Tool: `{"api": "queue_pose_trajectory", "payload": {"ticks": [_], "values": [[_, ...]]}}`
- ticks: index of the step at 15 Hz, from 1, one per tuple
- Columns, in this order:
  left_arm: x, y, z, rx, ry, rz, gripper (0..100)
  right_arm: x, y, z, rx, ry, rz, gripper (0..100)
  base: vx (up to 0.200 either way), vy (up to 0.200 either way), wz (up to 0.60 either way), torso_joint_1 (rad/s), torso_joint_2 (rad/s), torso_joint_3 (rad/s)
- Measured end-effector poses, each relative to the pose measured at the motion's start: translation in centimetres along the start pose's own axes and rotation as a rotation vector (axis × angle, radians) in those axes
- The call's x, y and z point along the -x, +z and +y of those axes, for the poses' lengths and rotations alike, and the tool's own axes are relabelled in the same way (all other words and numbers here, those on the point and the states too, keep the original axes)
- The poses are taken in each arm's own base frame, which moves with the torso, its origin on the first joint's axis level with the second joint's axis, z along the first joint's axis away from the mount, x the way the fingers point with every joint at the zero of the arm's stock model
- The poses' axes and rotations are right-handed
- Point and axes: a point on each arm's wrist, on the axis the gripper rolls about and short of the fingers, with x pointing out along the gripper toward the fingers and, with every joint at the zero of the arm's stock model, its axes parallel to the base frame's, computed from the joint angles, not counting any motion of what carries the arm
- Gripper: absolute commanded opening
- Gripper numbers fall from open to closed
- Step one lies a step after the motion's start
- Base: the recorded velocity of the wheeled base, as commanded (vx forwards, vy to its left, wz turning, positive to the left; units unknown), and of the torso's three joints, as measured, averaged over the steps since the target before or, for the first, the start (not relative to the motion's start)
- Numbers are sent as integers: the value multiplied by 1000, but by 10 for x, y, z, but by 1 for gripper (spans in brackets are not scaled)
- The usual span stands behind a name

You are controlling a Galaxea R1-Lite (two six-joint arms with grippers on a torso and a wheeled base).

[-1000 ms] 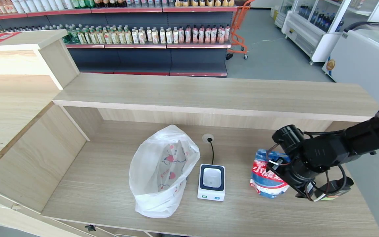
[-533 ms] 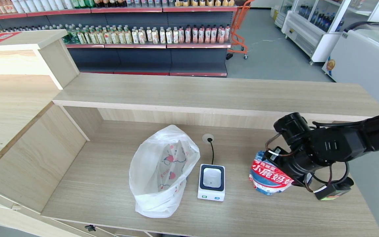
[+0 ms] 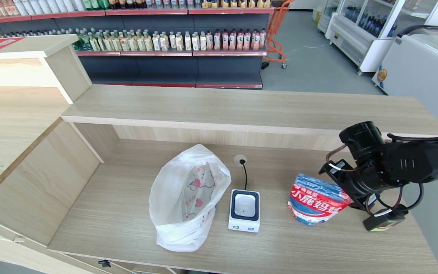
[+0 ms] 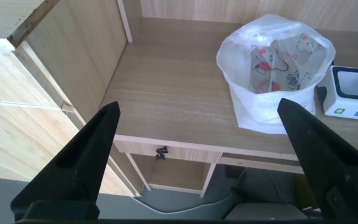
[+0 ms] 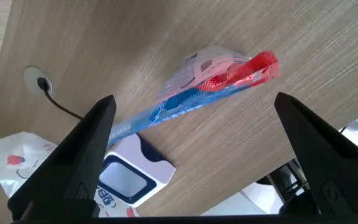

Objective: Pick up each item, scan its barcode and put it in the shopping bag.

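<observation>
The right gripper hangs spread wide and empty. The red-and-blue snack pouch stands on the counter just beside its fingers, edge-on, probably lined up for a pinch. Beyond the pouch sit the barcode scanner and shopping bag. The left gripper, also wide, hangs well apart.

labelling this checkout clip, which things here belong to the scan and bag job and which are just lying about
Job in hand:
snack pouch
scanner
shopping bag
right end effector, open by the pouch

Just about:
drink shelves
orange cart
chest freezer
</observation>
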Motion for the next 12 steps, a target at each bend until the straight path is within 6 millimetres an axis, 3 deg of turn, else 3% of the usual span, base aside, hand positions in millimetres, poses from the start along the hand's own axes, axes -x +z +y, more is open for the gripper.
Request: {"api": "queue_pose_trajectory", "payload": {"ticks": [4,5,8,12], "values": [[0,0,0,0,0,0,100,-40,-19,15,29,2,15,100,0,0,0,0,0,0],[0,0,0,0,0,0,100,-51,-27,22,45,-2,17,0,0,0,0,0,0,0],[0,0,0,0,0,0,100,-81,-52,33,101,-28,34,0,0,0,0,0,0,0],[0,0,0,0,0,0,100,-104,-68,29,218,-75,50,0,0,0,0,0,0,0]]}}
